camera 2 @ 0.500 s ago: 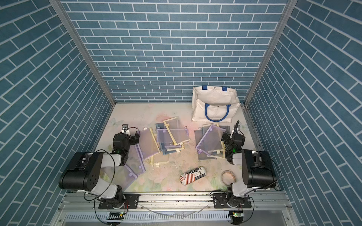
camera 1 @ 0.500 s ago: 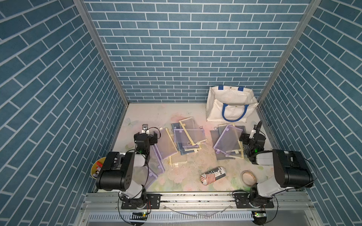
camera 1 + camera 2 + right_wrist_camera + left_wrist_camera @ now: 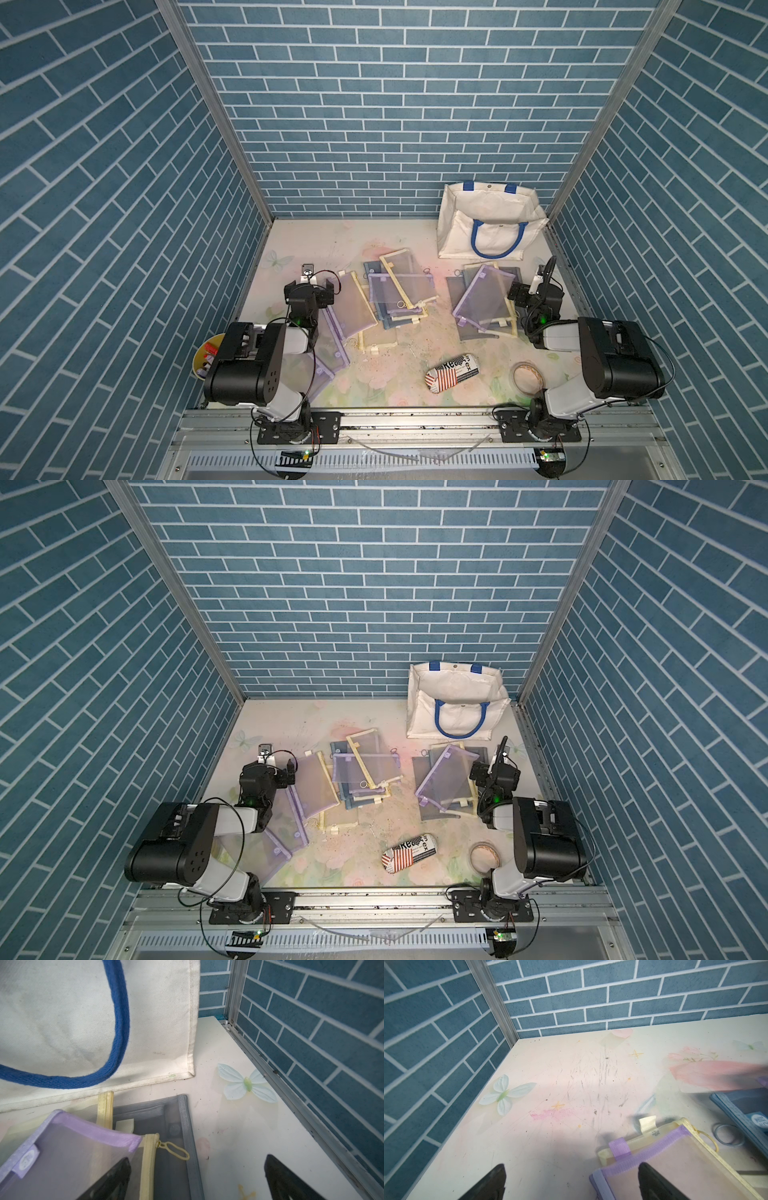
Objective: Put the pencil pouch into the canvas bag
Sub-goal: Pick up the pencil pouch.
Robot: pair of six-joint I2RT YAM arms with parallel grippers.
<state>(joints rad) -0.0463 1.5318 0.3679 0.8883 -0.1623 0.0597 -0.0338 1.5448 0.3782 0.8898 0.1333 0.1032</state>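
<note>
1. The canvas bag point(image 3: 490, 220) stands upright at the upper right of the table point(image 3: 316, 245), its mouth open and only bare lining showing inside.
2. Mesh pouches point(image 3: 399, 291) lie scattered mid-frame.
3. The left gripper point(image 3: 573, 1184) and right gripper point(image 3: 199, 1180) both gape empty, unmoved from the earlier frame.
4. The pencil pouch point(image 3: 453, 376) lies at lower centre, well apart from the bag. Its long axis runs lower left to upper right.
5. A yellow bowl point(image 3: 199, 363) at lower left holds items too small to tell.

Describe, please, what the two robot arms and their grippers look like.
The left arm and right arm match: boxy black motor housings joined by rounded white links, with black cables looping loosely alongside. A small green light glows near each wrist. The left gripper and right gripper each have two flat, dark, tapering fingers.
</note>
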